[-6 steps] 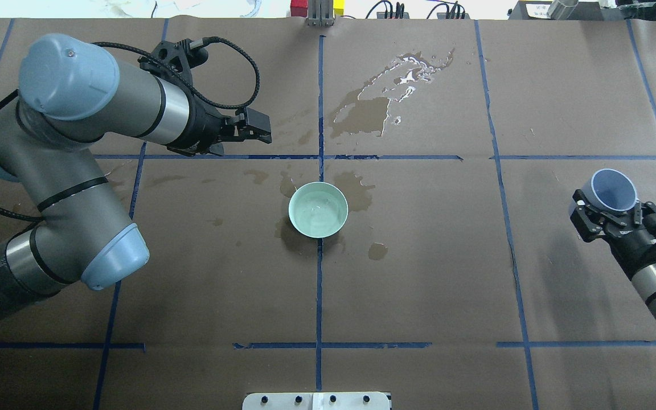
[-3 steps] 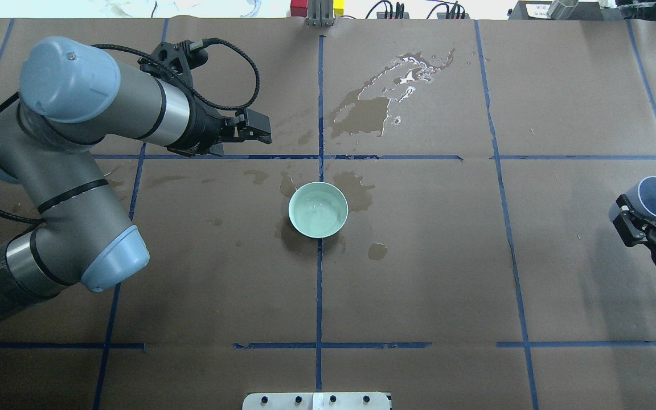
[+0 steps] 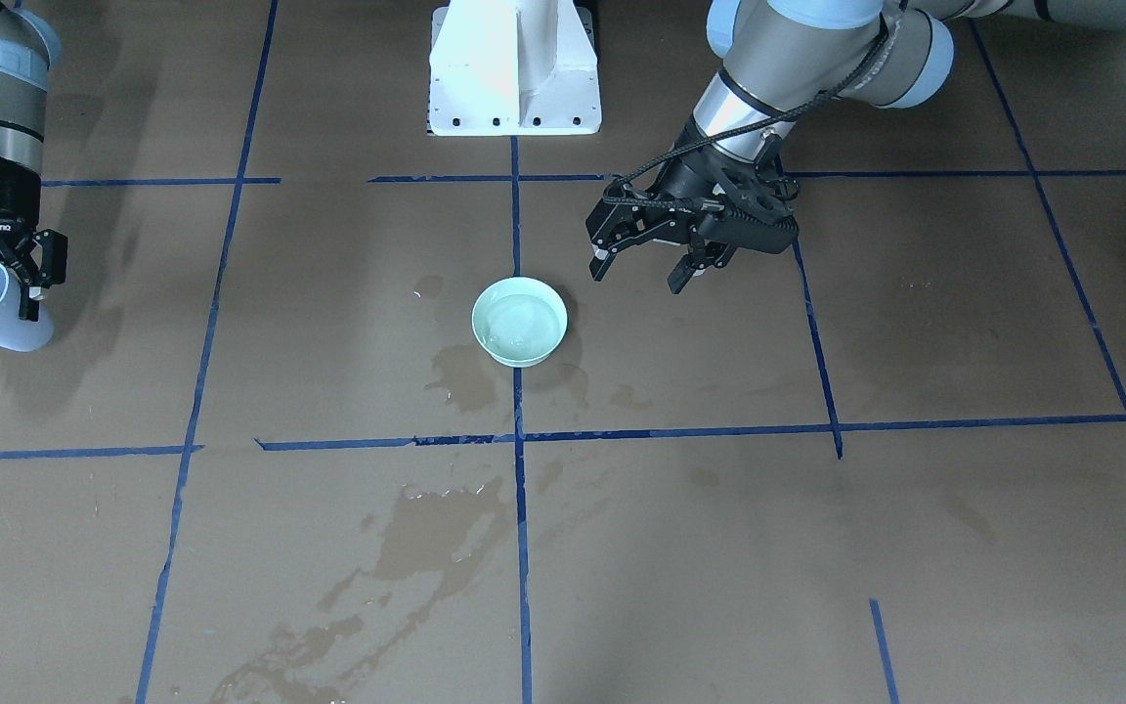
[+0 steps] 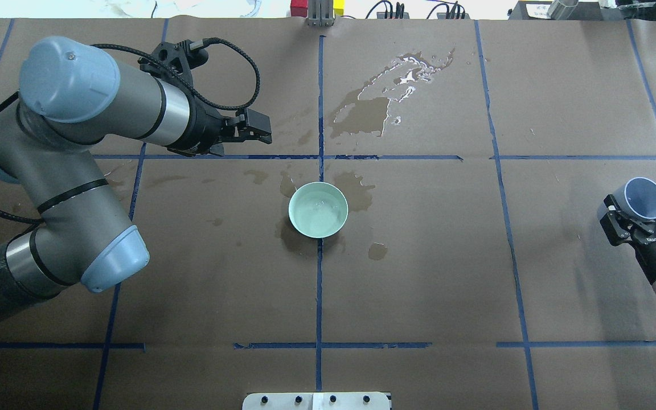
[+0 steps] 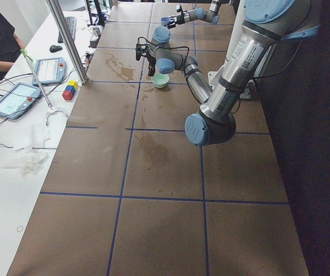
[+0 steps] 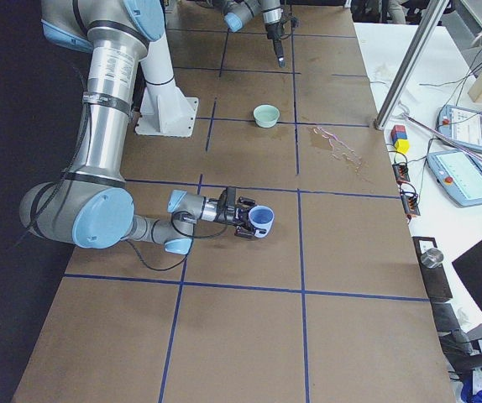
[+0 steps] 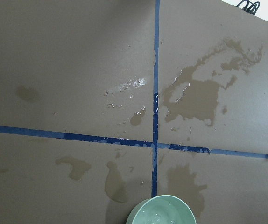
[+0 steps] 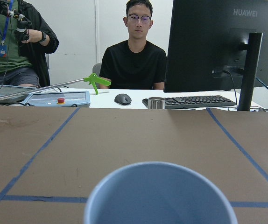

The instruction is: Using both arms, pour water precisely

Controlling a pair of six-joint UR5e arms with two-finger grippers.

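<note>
Two claws, one pour. The right claw (image 4: 641,219) clenches the blue cup (image 4: 644,196) by its wall, lip free for pouring, well apart from the green bowl (image 4: 291,212). The bowl sits mid-way along the desk (image 4: 419,285), within reach of both arms (image 4: 66,188), and holds the water (image 4: 321,212). The left claw (image 3: 636,279) hangs spread near it; we judge it ready to steady.

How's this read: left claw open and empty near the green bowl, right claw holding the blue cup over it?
One point is wrong: in the overhead view the right claw holds the blue cup far to the side, not over the green bowl. The left claw is open, empty, near it.
</note>
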